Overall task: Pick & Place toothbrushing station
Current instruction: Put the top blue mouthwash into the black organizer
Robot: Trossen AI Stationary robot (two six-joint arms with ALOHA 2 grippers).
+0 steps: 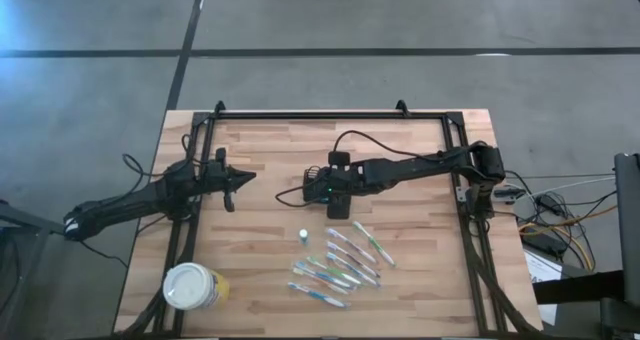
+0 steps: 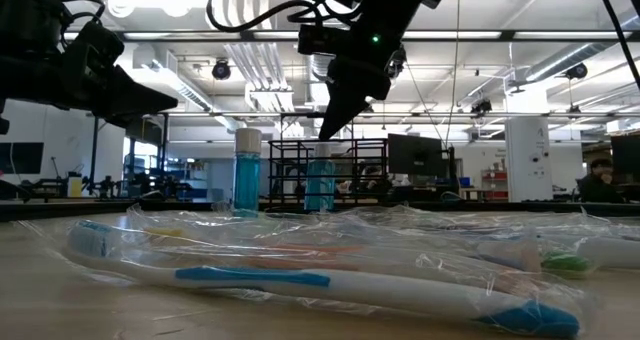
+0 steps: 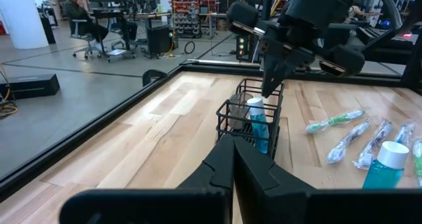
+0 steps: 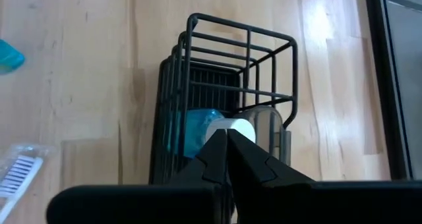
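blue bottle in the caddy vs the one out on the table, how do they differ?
The caddy bottle stands inside the black wire caddy, directly under the shut right gripper; the table bottle stands loose on the wood beside the wrapped toothbrushes, with no gripper over it. The shut left gripper hovers off to the side. Both bottles are upright, blue, with white caps.

The right gripper (image 1: 338,212) hangs with jaws shut directly over the toothbrushing station (image 3: 252,122) at the desk (image 1: 270,160) centre, blocking entry from above; a blue bottle (image 3: 258,124) fills part of the basket. At five o'clock from it, wrapped toothbrushes (image 1: 340,265) clutter the boards, with a small bottle (image 1: 302,236) beside them. A white-lidded tub (image 1: 190,286) occupies seven o'clock. The left gripper (image 1: 232,185), shut, sits at nine o'clock; bare wood lies between it and the basket, and toward twelve o'clock.
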